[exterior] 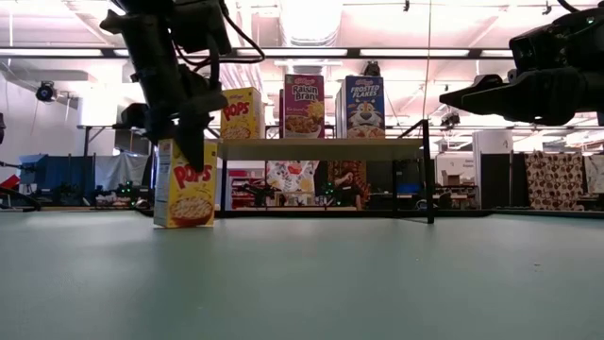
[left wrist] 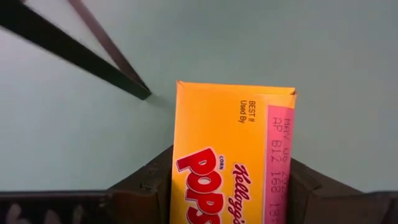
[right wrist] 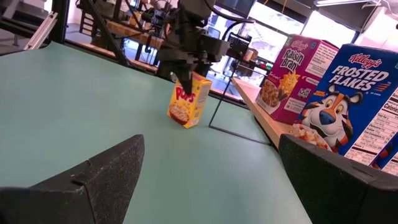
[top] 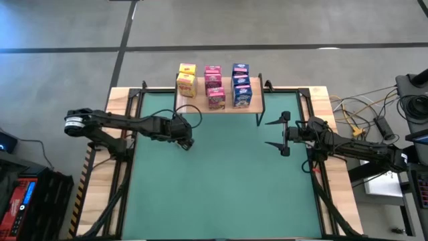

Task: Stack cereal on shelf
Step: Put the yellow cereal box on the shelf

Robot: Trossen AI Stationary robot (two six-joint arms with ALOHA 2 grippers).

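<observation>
Now, green mat (top: pixel 221 181), L gripper (top: pixel 185 140) clamping yellow box (exterior: pixel 184 184), R gripper (top: pixel 282 134) open.

I see the tabletop (top: pixel 227 187) covered by a green mat, with pale wood strips showing along its left and right edges. At its far edge stands the shelf (top: pixel 224 107), a light wood board on thin black legs. On the board I count cereal boxes in three columns: yellow ones (top: pixel 186 80) at the left, pink ones (top: pixel 214 86) in the middle, blue ones (top: pixel 241 84) at the right. One yellow Pops box (exterior: pixel 184 183) stands upright directly on the mat, just in front of the shelf's left end and apart from it.
</observation>
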